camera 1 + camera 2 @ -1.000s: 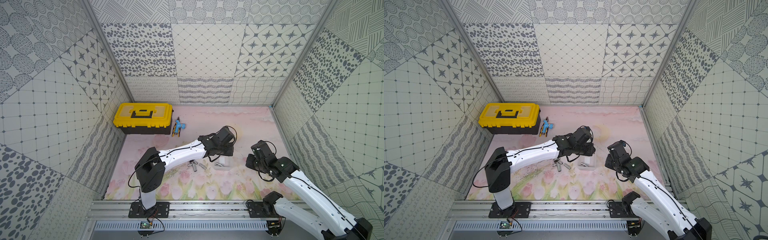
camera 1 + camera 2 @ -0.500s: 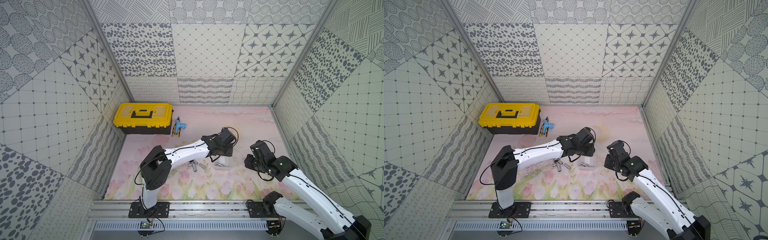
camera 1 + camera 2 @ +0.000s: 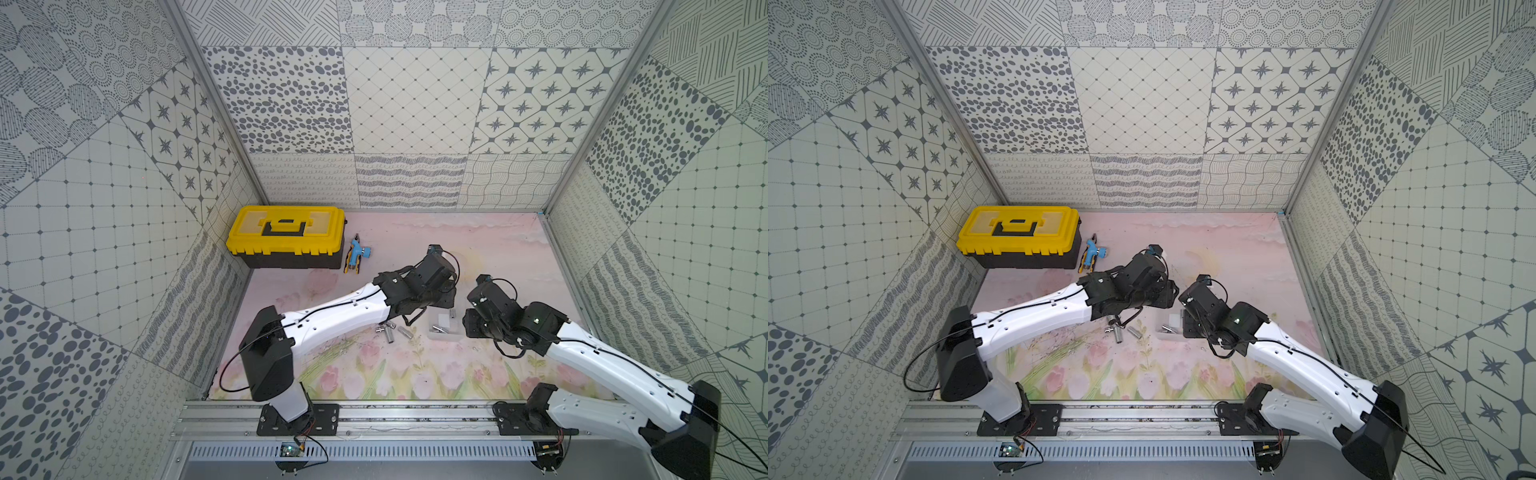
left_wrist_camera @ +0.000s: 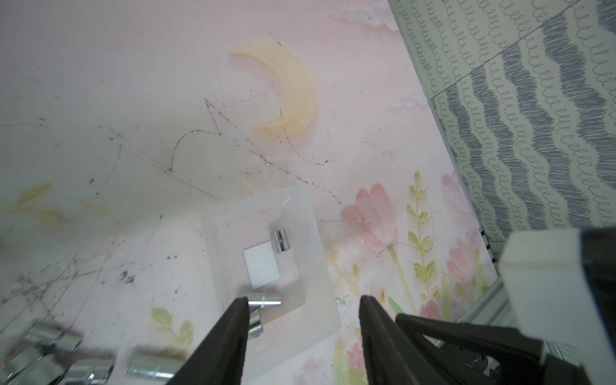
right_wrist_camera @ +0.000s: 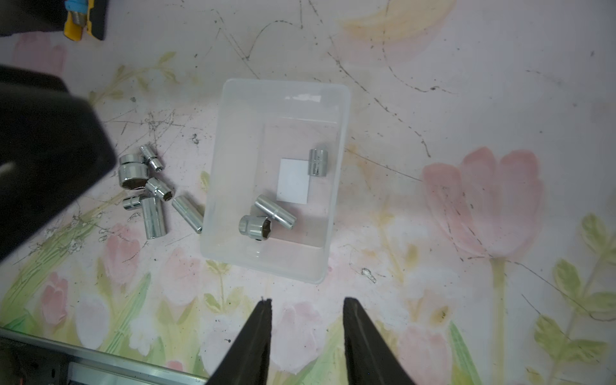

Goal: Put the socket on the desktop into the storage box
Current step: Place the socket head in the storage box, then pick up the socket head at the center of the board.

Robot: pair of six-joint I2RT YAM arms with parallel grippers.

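The storage box [image 5: 233, 166], a clear shallow tray with a white label, lies on the desktop [image 5: 433, 100] and holds three chrome sockets [image 5: 275, 211]. Several more sockets [image 5: 150, 190] lie in a cluster on the desktop just beside the box, also seen in a top view as sockets [image 3: 390, 332]. My left gripper [image 4: 303, 300] hovers over the box's edge, open, with nothing between its fingers; one boxed socket [image 4: 266, 300] shows by a fingertip. My right gripper [image 5: 306, 301] stands open and empty over the desktop, a short way from the box's near wall.
A yellow-lidded black toolbox [image 3: 286, 237] stands at the back left, with a blue and yellow hand tool [image 3: 355, 257] beside it. Patterned walls enclose the desktop on three sides. The metal rail [image 3: 374, 415] with both arm bases runs along the front.
My right wrist has shifted left, closer to the box. The left arm's elbow has swung outward and its wrist has drawn back slightly above the box.
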